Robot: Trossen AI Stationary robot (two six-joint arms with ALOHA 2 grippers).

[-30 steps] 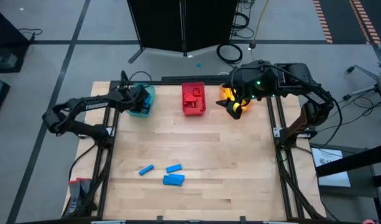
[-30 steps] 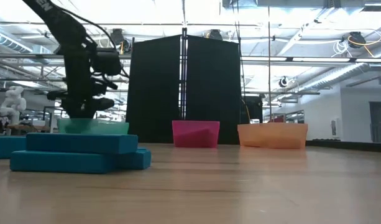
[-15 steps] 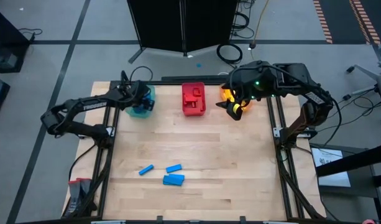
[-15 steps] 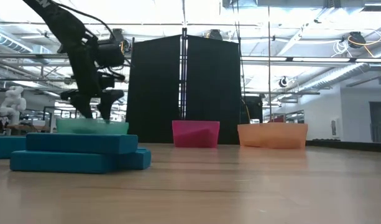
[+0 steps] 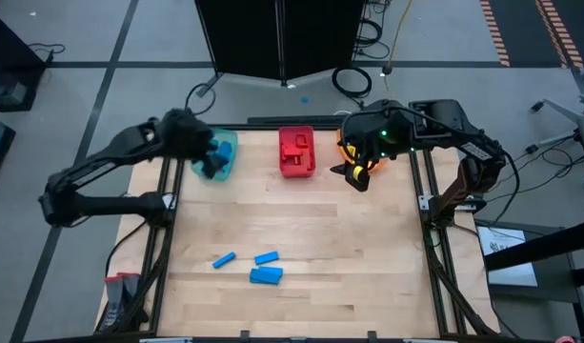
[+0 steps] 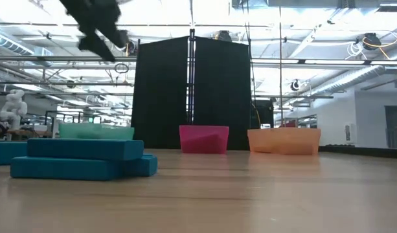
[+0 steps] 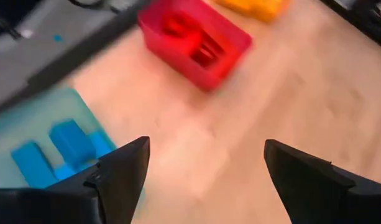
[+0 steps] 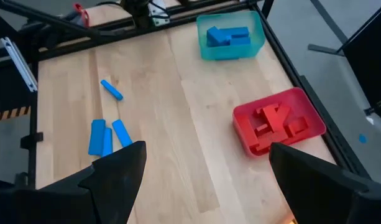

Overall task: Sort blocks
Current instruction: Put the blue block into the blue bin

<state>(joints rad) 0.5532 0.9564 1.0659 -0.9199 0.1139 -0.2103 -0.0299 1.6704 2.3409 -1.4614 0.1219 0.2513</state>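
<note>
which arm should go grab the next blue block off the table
Probably left: its open left hand is empty over the teal bin, where blue goes. The blue blocks lie left of centre; the right hand waits by the orange bin.

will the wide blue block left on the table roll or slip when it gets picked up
The wide blue block probably won't roll: it lies flat, with flat faces. It looks rigid and likely light. Its smooth faces might slip, and a neighbouring blue bar lies close, so nudging is possible.

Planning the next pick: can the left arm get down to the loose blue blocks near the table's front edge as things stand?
Probably yes. The left gripper is open and empty above the teal bin; bare wood lies between it and the blue blocks, and the right gripper waits by the orange bin.
</note>
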